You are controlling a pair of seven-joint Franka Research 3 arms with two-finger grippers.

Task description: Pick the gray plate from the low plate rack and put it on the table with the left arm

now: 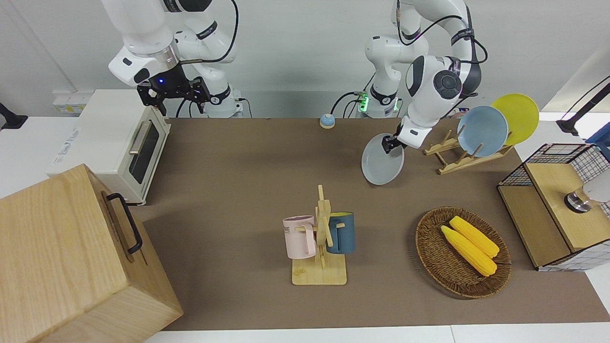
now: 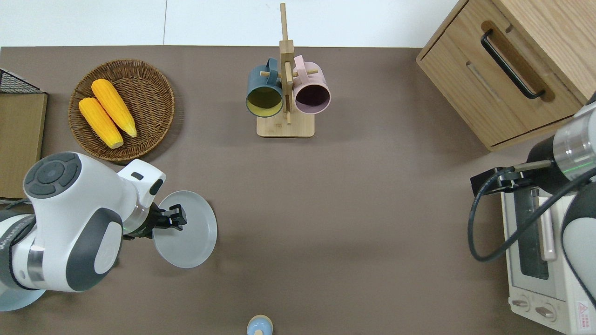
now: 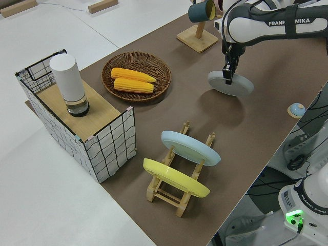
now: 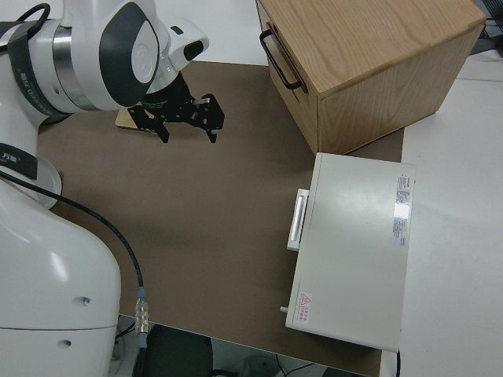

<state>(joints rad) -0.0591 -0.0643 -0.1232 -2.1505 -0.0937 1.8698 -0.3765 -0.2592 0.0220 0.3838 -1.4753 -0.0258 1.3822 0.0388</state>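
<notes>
My left gripper (image 1: 391, 143) is shut on the rim of the gray plate (image 1: 382, 161). It holds the plate tilted, low over the brown table (image 1: 248, 190), off the low plate rack (image 1: 456, 156) toward the table's middle. The plate (image 2: 188, 232) and the gripper (image 2: 174, 218) also show in the overhead view, and the plate (image 3: 231, 85) in the left side view. The rack (image 3: 174, 192) holds a light blue plate (image 1: 482, 131) and a yellow plate (image 1: 517, 116). The right arm is parked, its gripper (image 4: 187, 122) open and empty.
A mug stand (image 1: 321, 238) with a pink and a dark blue mug stands mid-table. A wicker basket (image 1: 429, 247) holds two corn cobs. A wire shelf (image 1: 557, 200), a toaster oven (image 1: 119, 143), a wooden drawer box (image 1: 71, 257) and a small blue knob (image 1: 327, 120) stand around.
</notes>
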